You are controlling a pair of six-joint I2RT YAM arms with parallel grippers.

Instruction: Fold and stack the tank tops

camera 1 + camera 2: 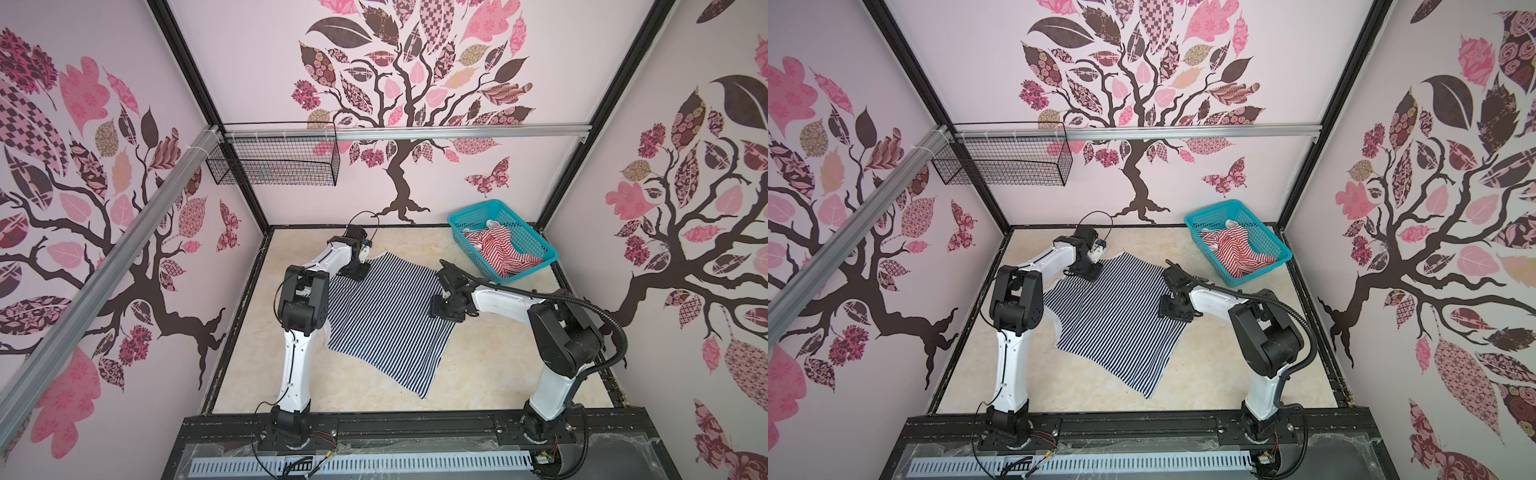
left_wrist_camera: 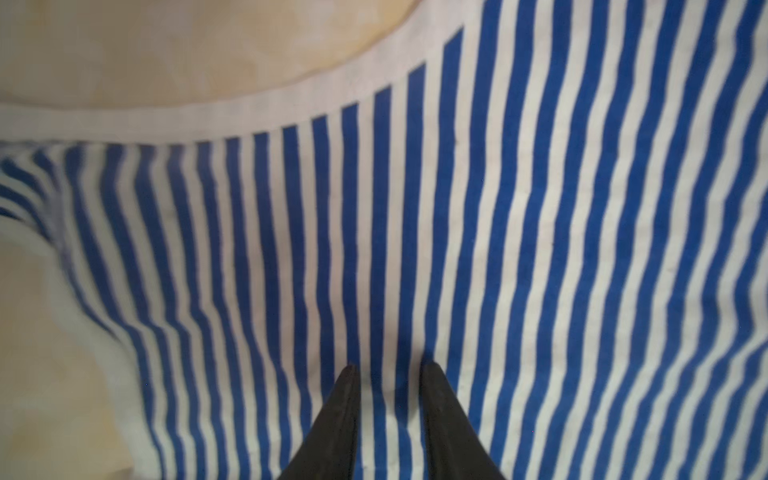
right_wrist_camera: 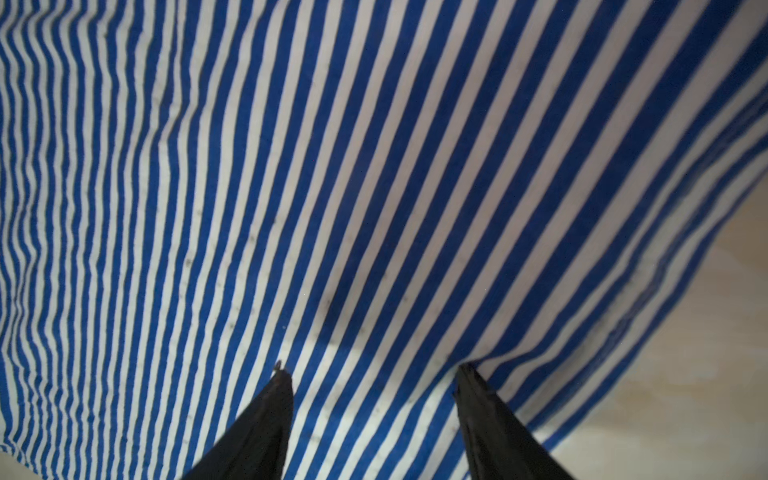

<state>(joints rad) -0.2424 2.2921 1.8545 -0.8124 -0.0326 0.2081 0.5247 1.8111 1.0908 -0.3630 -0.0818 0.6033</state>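
Navy top [image 1: 386, 324] is lying unfolded mid-frame, red top [image 1: 498, 249] is sitting in basket [image 1: 528, 235] upper right; left gripper [image 2: 388, 368] and right gripper [image 3: 372, 370] are gaping, seemingly empty.

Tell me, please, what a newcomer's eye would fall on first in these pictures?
First, the navy-and-white striped tank top spread flat mid-table, with the left gripper over its far left edge and the right gripper at its right edge, both open. Next, the red-and-white striped tank top crumpled in the teal plastic mesh basket at the far right corner.
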